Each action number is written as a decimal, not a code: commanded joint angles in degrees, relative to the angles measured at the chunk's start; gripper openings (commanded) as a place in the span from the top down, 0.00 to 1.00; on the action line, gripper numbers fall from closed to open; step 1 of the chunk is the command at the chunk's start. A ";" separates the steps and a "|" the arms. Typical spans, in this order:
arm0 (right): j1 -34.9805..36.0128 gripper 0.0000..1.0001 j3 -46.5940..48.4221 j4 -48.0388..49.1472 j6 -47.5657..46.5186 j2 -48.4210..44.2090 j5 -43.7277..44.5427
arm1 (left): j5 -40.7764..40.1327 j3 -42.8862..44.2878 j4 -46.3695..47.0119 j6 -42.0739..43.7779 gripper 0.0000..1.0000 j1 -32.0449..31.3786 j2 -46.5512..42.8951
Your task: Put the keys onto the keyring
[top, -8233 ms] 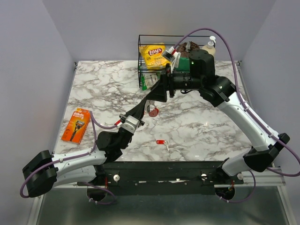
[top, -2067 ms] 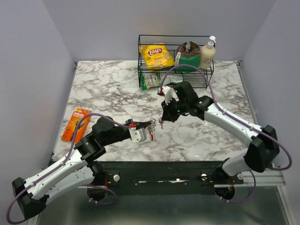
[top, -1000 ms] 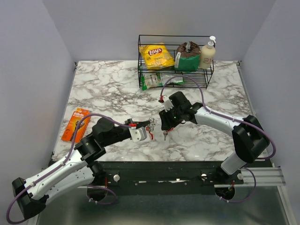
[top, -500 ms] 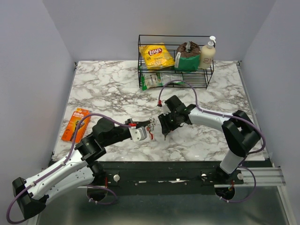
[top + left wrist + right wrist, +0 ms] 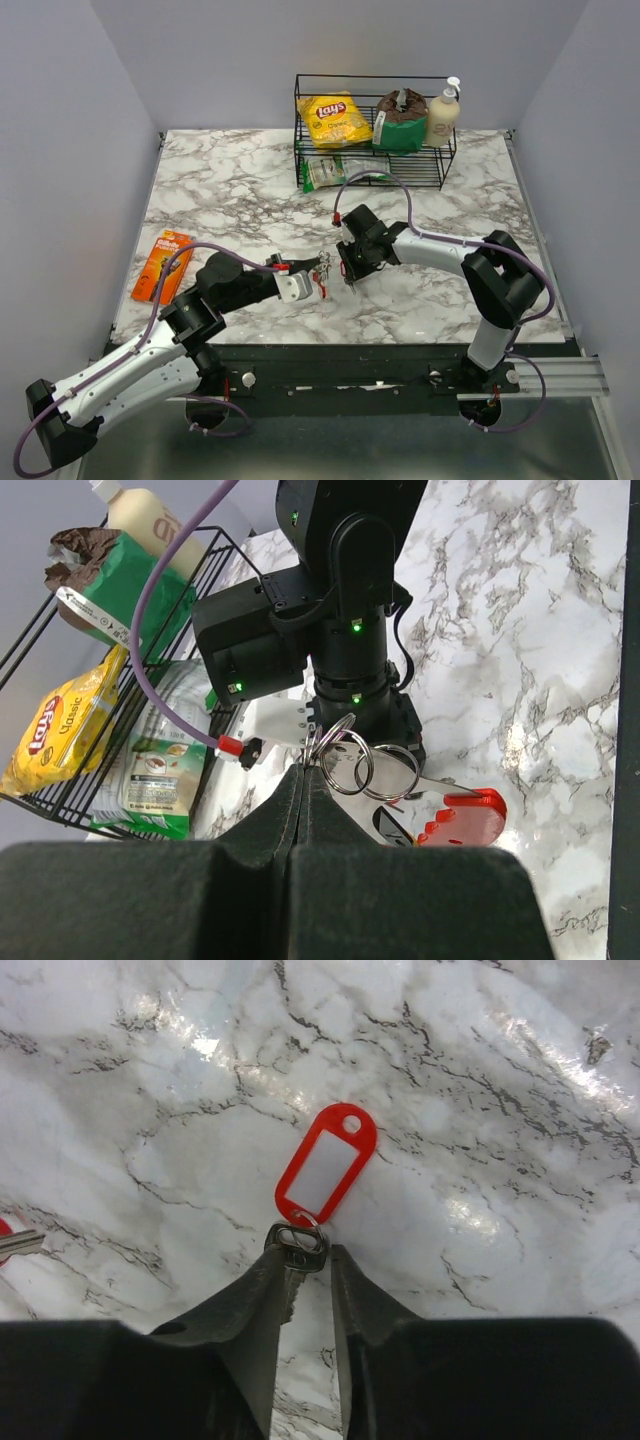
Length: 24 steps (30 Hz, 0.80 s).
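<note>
1 key point(image 5: 297, 1238), red tag point(image 5: 326, 1168) attached, lies on the table between my right gripper's closing fingers, well below the ring point(image 5: 350, 765) clamped in my closed left gripper point(image 5: 303, 780); I should grip the key and lift it first.

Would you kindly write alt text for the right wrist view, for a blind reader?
The right gripper has its two dark fingers either side of a small metal key, whose red tag with a white insert points away over the marble table.
</note>
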 commanded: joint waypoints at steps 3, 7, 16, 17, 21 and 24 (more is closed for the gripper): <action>0.50 0.78 -0.28 1.51 1.52 0.71 3.76 | -1.16 -0.11 2.73 -0.21 1.00 -0.58 -0.95; 0.41 0.79 -2.03 4.67 2.05 -2.10 3.41 | -1.07 -0.20 2.73 -0.12 1.00 -0.67 -0.95; 0.41 0.61 -3.53 8.11 3.28 -2.63 -0.20 | -1.51 -0.11 2.38 -0.03 1.00 -0.85 -1.39; 0.41 0.61 -3.62 8.28 3.28 -2.72 -0.11 | -1.51 -0.11 2.38 -0.03 1.00 -0.93 -1.39; 0.41 0.62 -3.53 9.07 3.37 -2.20 -0.72 | -1.51 -0.11 2.38 -0.03 1.00 -1.02 -1.39; 0.41 0.66 -3.18 9.16 3.72 -1.32 -0.64 | -1.51 -0.03 2.29 0.06 1.00 -1.02 -1.31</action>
